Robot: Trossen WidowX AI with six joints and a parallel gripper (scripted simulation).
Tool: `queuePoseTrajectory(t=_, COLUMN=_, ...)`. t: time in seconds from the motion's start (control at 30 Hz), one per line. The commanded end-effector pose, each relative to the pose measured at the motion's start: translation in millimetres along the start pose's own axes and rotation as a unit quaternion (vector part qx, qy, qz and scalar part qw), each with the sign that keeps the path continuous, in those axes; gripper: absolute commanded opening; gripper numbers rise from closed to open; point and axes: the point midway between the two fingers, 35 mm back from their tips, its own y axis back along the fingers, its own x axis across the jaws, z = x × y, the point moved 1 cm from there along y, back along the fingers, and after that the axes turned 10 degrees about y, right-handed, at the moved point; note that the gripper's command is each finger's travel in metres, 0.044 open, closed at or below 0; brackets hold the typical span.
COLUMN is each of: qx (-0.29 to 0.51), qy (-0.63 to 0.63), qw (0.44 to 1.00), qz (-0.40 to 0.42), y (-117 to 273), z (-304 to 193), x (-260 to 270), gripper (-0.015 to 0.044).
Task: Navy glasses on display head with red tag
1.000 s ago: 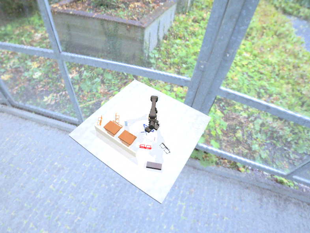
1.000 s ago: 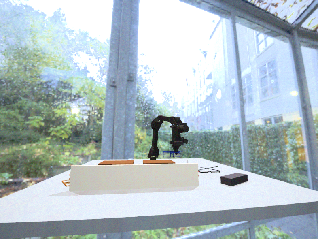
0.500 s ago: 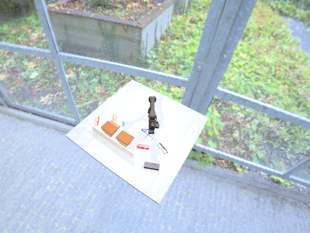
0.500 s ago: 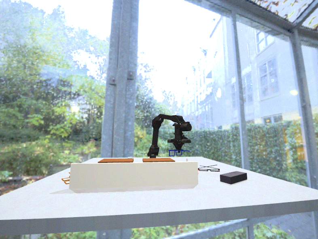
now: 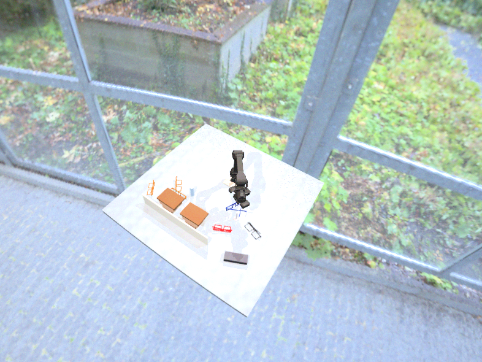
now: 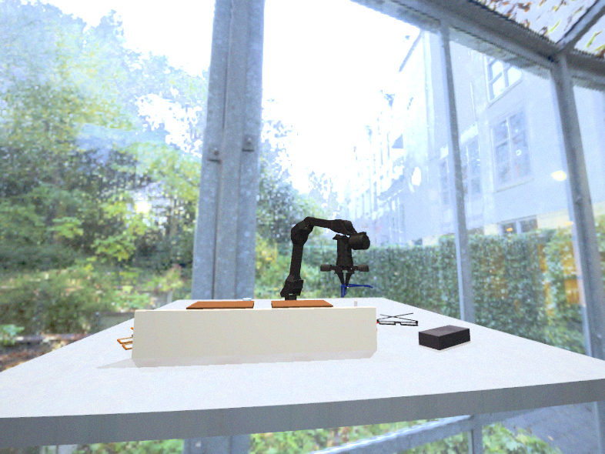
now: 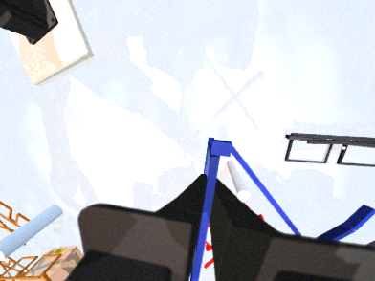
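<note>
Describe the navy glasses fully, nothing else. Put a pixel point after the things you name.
The navy glasses (image 5: pixel 230 207) (image 6: pixel 359 285) (image 7: pixel 209 191) look a bright, glossless blue, with slim, straight, hard-looking bars. In the wrist view, one bar ends in a blocky corner, from which a thinner bar slants away. The gripper (image 5: pixel 243 205) (image 6: pixel 345 285) (image 7: pixel 207 180) is shut on them, holding them above the white table (image 5: pixel 186 269) (image 6: pixel 292 385). I can't make out the lenses.

Most of both heads is blocked from above by the two brown boards (image 5: pixel 171 198) (image 5: pixel 194 214) (image 6: pixel 219 305) (image 6: pixel 301 304), and they're walled off by the cream panel (image 5: pixel 175 220) (image 6: pixel 254 333) in the exterior shot. The red tag can't be made out anywhere, annoyingly. In the wrist shot, the blue glasses (image 5: pixel 237 210) (image 6: pixel 343 290) (image 7: pixel 210 191) are cut off at the bottom, the red glasses (image 5: pixel 221 228) (image 7: pixel 209 248) are mostly covered by the gripper (image 5: pixel 240 204) (image 6: pixel 345 284) (image 7: pixel 207 180), and the black glasses (image 5: pixel 252 230) (image 6: pixel 398 322) (image 7: pixel 332 140) get cropped on the right.
</note>
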Motion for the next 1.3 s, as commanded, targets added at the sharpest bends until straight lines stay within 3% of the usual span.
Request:
queuePoseTrajectory(t=0.0, qx=-0.003, qy=0.052, qw=0.999, qz=-0.001, y=-0.6, z=3.6, x=-3.8, gripper=0.0)
queuePoseTrajectory(t=0.63, qx=-0.003, qy=0.06, qw=0.998, qz=-0.001, y=-60.0, z=4.4, x=-4.3, gripper=0.0)
queuePoseTrajectory(t=1.27, qx=-0.004, qy=0.06, qw=0.998, qz=0.0, y=-60.7, z=11.8, x=3.9, gripper=0.0)
